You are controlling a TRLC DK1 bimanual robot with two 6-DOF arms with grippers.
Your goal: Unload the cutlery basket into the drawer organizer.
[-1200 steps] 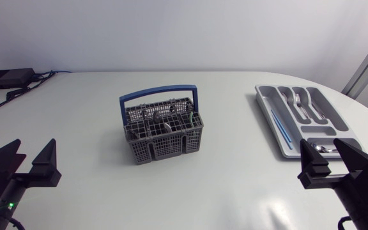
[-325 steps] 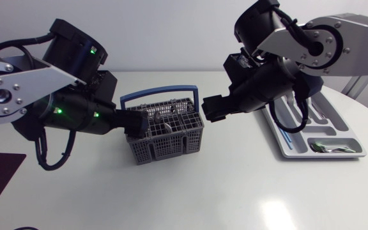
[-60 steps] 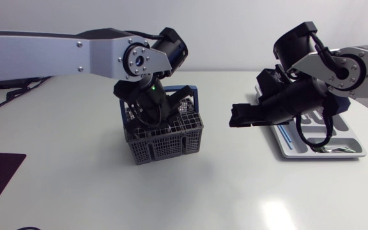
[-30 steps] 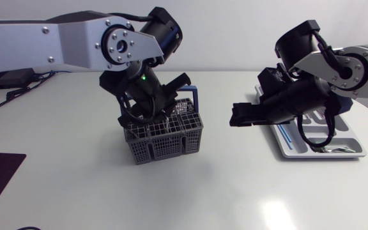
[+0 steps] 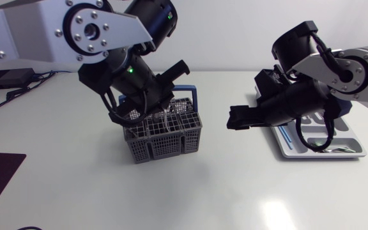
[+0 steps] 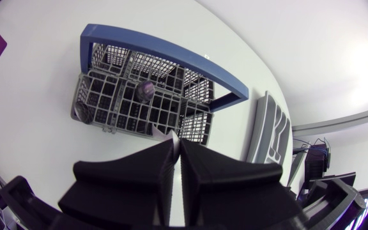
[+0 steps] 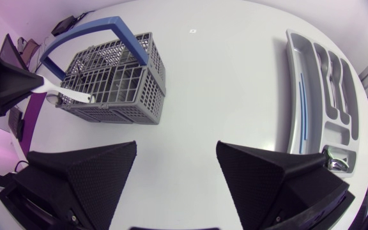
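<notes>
Cutlery basket, grey plastic mesh with a blue hoop handle (image 5: pixel 165 137), sits upright mid-table, with metal cutlery (image 5: pixel 166 119) standing in its cells. Left gripper (image 6: pixel 176 145) is above the middle of the basket, fingers pinched together on a pale flat utensil (image 7: pixel 66 94). The utensil's free end reaches to the basket's rim; can't tell whether it touches or what type it is. Right gripper (image 7: pixel 176 150) hangs over bare table between basket and organizer, fingers wide apart, nothing in them. Grey plastic drawer organizer tray (image 7: pixel 292 96) lies at the table's right, well apart from the basket and partly hidden under the right arm in the head view. It holds a thin blue item (image 7: pixel 301 102) in a long slot and silver pieces (image 5: pixel 331 149) in the near end compartment.
</notes>
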